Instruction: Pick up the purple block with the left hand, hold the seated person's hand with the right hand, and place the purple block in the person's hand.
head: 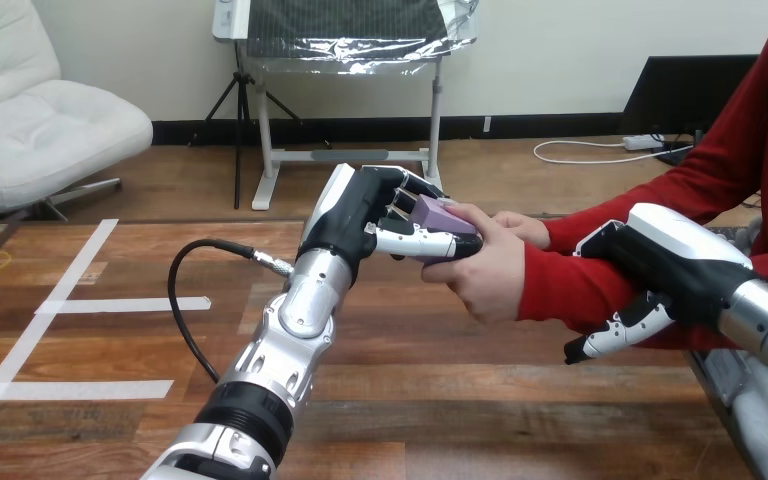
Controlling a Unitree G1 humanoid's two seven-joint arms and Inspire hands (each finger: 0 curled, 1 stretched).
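Left robot hand (360,215) grips purple block (438,212) above table (460,400).

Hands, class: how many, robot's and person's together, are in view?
4: robot's black-and-white left hand, centre, holding the purple block; right hand against the red sleeve; person's near hand touching the block; person's far hand behind it.

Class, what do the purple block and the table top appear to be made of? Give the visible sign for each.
The purple block: likely plastic or painted wood; even matte colour, crisp edges. The table: wood or wood-look laminate; visible grain, mild sheen.
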